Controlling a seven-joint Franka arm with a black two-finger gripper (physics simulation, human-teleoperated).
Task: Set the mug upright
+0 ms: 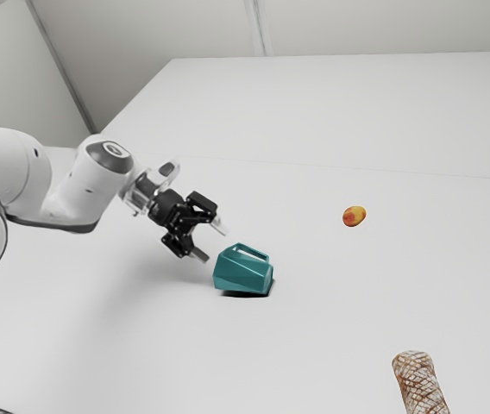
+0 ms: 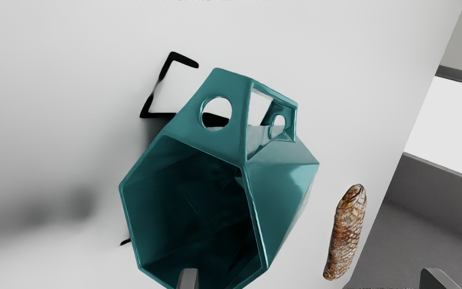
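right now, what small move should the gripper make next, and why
I'd probably ease the open gripper slightly toward the mug, keeping one finger lined up with its mouth and the other outside. The mug lies on its side, mouth facing the gripper, and in the wrist view one fingertip overlaps the opening while the other stands clear, so the wall could come between them.

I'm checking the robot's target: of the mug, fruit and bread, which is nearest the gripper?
The teal mug, lying on its side with its open mouth toward the gripper; the fruit and the bread lie farther off.
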